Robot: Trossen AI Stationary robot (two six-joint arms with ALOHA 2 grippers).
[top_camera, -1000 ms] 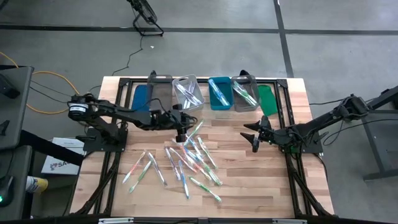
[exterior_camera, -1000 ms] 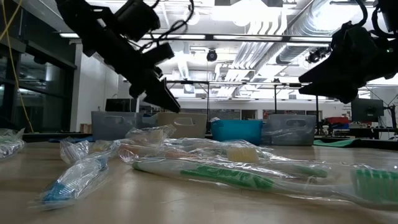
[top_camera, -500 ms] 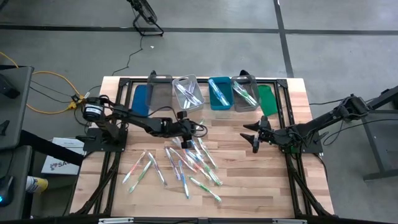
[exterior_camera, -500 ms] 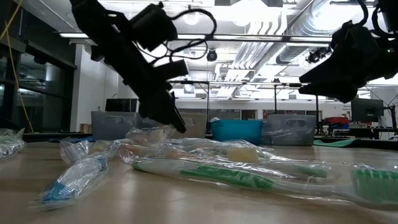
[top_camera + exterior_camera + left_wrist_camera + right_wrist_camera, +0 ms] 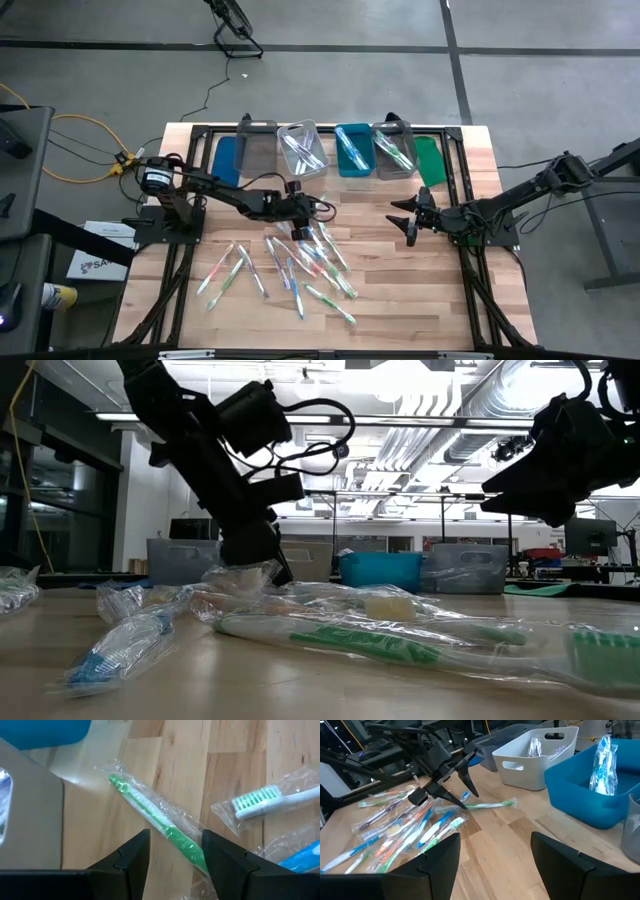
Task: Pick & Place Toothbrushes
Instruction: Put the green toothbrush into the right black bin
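Note:
Many wrapped toothbrushes (image 5: 305, 260) lie flat on the wooden table, and a few more (image 5: 228, 268) lie to their left. My left gripper (image 5: 175, 837) is open and low at the pile's far edge (image 5: 310, 213). Its fingers stand on either side of a green toothbrush (image 5: 150, 810) in a clear wrapper. That toothbrush lies flat and slants through the gap. My right gripper (image 5: 408, 222) waits open at the table's right, above the wood, with nothing between its fingers (image 5: 495, 840). My left gripper slants down from the table's left, and its fingers (image 5: 220, 855) straddle the green toothbrush's handle (image 5: 180, 840) and lie across it. The wrapper comes up against one finger. Whether the fingers touch it, I cannot tell.
Several bins stand in a row along the far edge: grey (image 5: 258, 150), clear (image 5: 302, 148), teal (image 5: 353, 150) and grey (image 5: 395, 147). Some of them hold toothbrushes. Bare wood lies between the pile and my right gripper (image 5: 375, 250).
My left gripper has sunk down onto the far edge of the toothbrush pile, staying open. The toothbrushes have not moved.

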